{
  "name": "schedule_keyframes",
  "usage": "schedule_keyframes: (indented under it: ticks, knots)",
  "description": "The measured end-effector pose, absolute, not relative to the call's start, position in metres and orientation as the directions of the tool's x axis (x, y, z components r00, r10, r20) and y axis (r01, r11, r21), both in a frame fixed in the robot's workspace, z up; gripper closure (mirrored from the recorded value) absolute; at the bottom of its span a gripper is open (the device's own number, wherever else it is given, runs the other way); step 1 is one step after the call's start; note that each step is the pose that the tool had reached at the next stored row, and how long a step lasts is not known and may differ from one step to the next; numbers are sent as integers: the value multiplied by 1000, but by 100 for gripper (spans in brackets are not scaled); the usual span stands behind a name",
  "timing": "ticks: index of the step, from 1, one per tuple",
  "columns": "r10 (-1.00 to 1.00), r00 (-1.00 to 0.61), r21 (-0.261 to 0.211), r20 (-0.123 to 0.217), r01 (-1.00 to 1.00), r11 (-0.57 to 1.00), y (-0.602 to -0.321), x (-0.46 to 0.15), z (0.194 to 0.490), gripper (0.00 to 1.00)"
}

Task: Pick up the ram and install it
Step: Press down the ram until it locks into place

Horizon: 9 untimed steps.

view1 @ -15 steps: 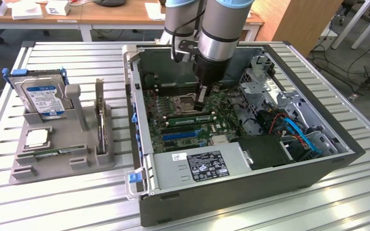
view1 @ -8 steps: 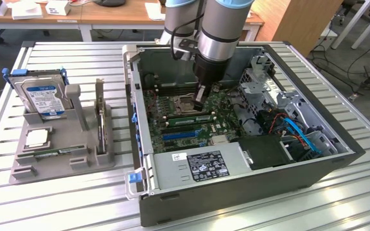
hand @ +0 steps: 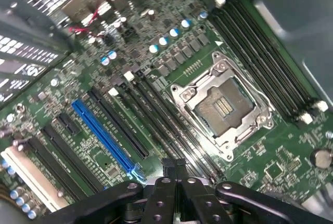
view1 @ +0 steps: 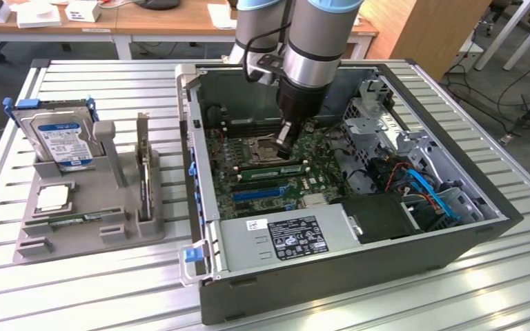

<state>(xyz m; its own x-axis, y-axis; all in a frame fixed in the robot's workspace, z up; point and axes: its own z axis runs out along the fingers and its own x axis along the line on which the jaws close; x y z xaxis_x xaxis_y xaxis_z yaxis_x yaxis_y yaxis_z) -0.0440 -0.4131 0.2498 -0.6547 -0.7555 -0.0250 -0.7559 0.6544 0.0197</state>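
Black two-finger gripper [view1: 286, 146] clenched tight low over the black memory slots [hand: 174, 130] inside the open computer case [view1: 339, 289], contents unclear; narrow green ram stick [view1: 83, 219] lies flat in the grey tray [view1: 90, 238] at 8 o'clock, long axis roughly 9-to-3

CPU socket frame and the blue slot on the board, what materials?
CPU socket frame: looks like bare polished metal, silvery with bright glints. Blue slot: likely moulded plastic, uniform saturated colour with a soft sheen. Motherboard itself: green lacquered circuit laminate, by the look.
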Motion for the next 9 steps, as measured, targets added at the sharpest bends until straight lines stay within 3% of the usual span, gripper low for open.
schedule_keyframes:
  ticks: [9]
  knots:
    - [-666,-745,20,-25,-667,745,-413,-44,249,91]
